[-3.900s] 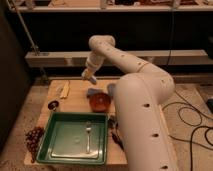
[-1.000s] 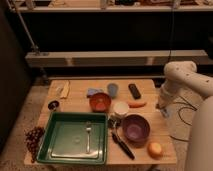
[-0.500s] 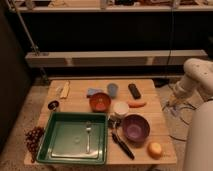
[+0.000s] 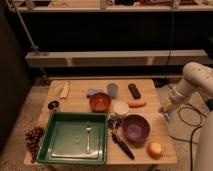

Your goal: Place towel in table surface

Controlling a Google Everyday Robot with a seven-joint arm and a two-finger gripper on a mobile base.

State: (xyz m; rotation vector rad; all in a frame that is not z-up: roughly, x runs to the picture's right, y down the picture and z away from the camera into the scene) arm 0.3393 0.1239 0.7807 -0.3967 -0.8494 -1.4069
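My hand (image 4: 165,108) hangs off the right edge of the surface (image 4: 150,125), touching nothing; I cannot tell its opening. The blue towel (image 4: 93,92) lies just behind the red bowl (image 4: 100,102).

Dim room, speckled floor (image 4: 15,150), metal shelving (image 4: 105,57) behind.

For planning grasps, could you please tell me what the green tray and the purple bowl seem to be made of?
The green rectangular tray looks like smooth moulded plastic, with uniform colour and a soft sheen. The purple round bowl also seems plastic, matte and evenly coloured, though glazed ceramic is possible. The gripper hangs off the table's right edge.
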